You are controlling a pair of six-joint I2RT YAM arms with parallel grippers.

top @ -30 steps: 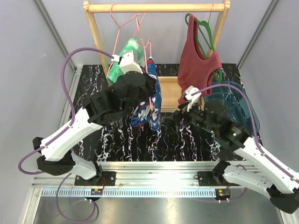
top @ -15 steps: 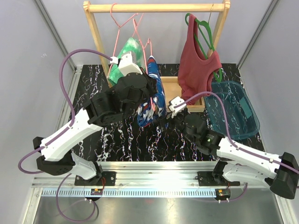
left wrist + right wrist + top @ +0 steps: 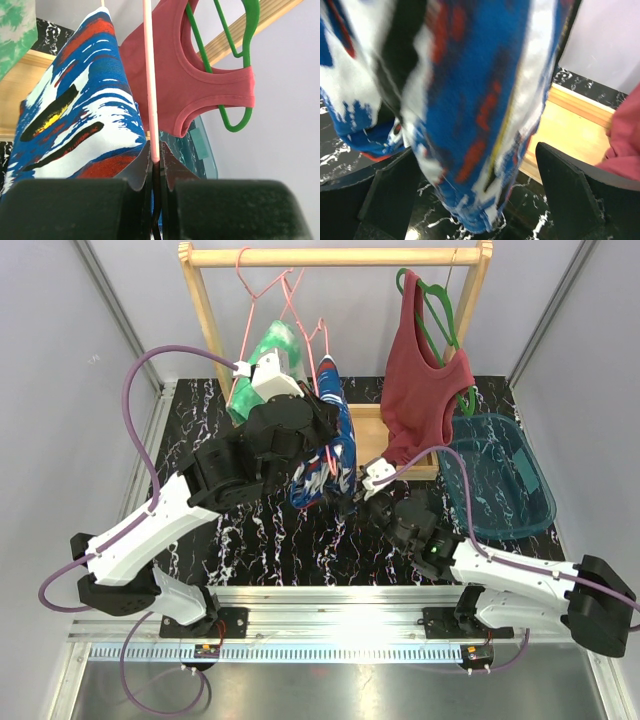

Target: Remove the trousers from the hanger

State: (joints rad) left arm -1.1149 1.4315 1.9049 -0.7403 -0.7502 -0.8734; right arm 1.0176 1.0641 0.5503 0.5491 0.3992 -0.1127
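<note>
The blue trousers with white and red print (image 3: 333,452) hang folded over a pink wire hanger (image 3: 322,345) below the wooden rail. My left gripper (image 3: 318,440) is shut on the hanger's pink wire (image 3: 151,100), with the blue trousers (image 3: 75,115) draped just left of it. My right gripper (image 3: 352,498) is open, its jaws standing either side of the blue trousers' lower end (image 3: 480,115) without closing on it. The green-and-white tie-dye trousers (image 3: 268,358) hang on another pink hanger behind my left arm, seen at the corner of the left wrist view (image 3: 15,30).
A dark red tank top (image 3: 420,390) hangs on a green hanger (image 3: 440,330) at the right of the wooden rack (image 3: 330,256). A teal plastic basket (image 3: 505,490) sits at the right on the black marbled table (image 3: 250,535).
My right arm has reached in leftward under the rack and brought its open jaws around the bottom of the blue trousers. My left gripper has stayed shut on the hanger.
</note>
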